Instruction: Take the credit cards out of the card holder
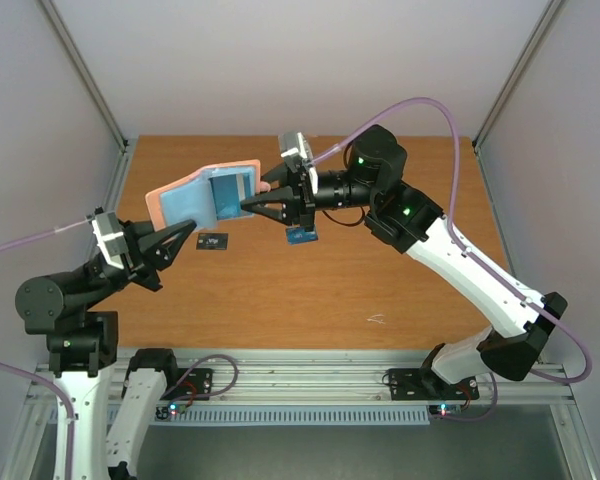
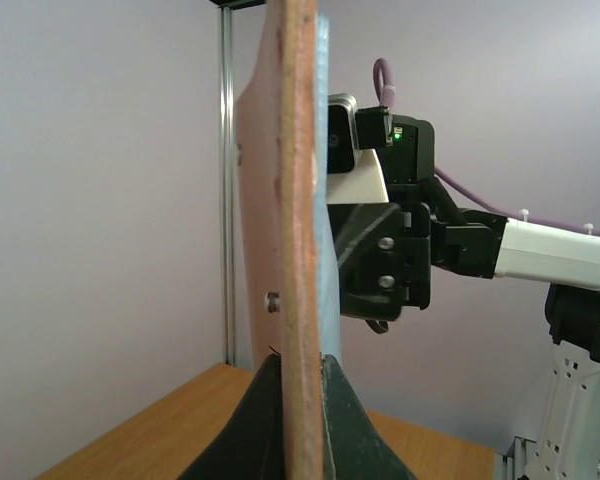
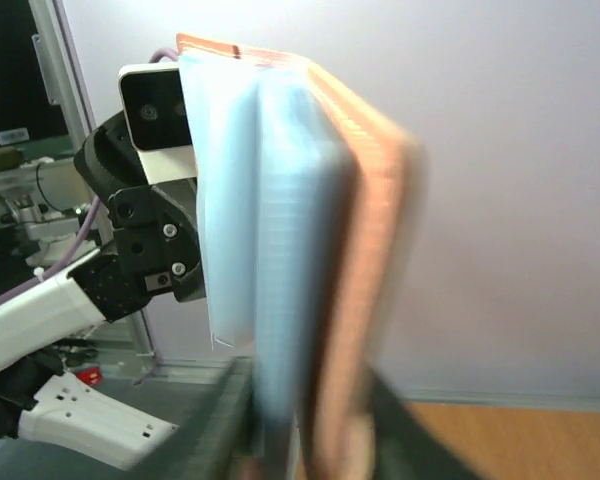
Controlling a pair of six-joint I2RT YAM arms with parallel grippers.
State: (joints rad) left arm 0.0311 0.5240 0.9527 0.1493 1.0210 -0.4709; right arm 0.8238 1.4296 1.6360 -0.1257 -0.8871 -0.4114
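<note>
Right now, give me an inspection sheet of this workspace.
Surface: wooden table, one small white mark.
Job's things: card holder held up open, off the table; blue card and dark card lying on the table.
Clutter: nothing seen.
End effectors: left end effector shut on the holder's edge; right end effector astride its other panel, grip unclear.
Cables: purple cable arcs over the right arm.
Surroundings: pale walls, metal frame posts.

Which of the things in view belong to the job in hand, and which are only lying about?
Belong to the job: card holder, held up by the left gripper; dark card and blue card on the table.
Only lying about: small white speck on the table; purple cable.
</note>
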